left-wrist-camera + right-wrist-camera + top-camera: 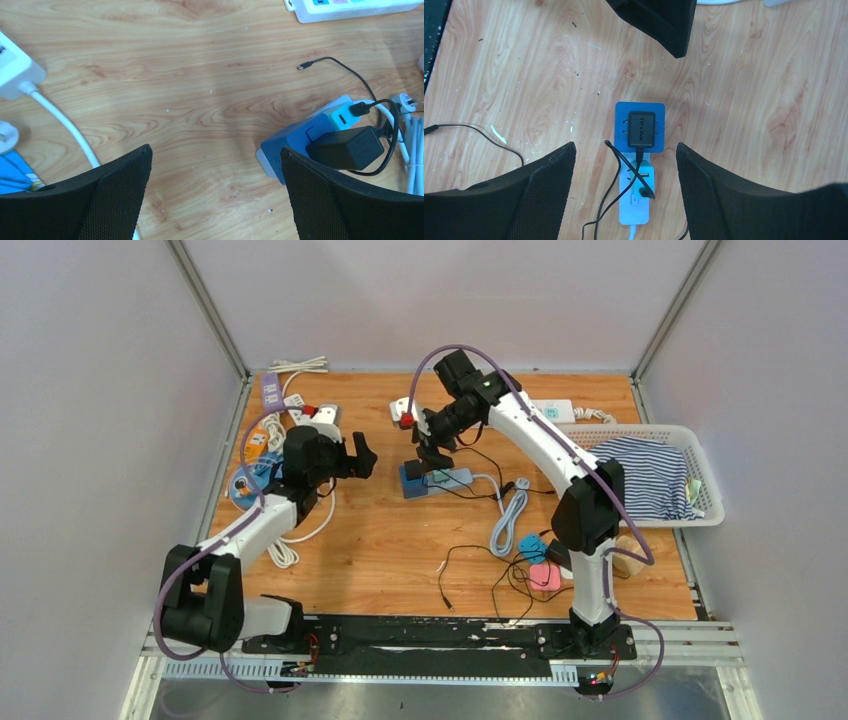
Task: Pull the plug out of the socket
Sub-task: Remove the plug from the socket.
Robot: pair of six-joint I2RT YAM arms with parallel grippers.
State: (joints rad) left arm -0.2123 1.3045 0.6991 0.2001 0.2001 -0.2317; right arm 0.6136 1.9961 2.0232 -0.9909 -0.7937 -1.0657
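Clear grain shows across the smooth, matt light-brown wooden tabletop [749, 100], the boxy black plastic plug [641, 129] looks matt on the smooth blue-and-white plastic socket strip [660, 120], the right gripper [625, 145] has black finger pads [546, 200] of rough woven mesh, and soft blue-and-white striped cloth [650, 475] fills the white plastic lattice basket [650, 429].

We see the black plug [641, 129] sitting on the socket strip [622, 111].
The boxy plug rests flat on the strip's dark-blue end, lettering up; the strip, pale at its other end, lies mid-way across the wooden table [400, 550].
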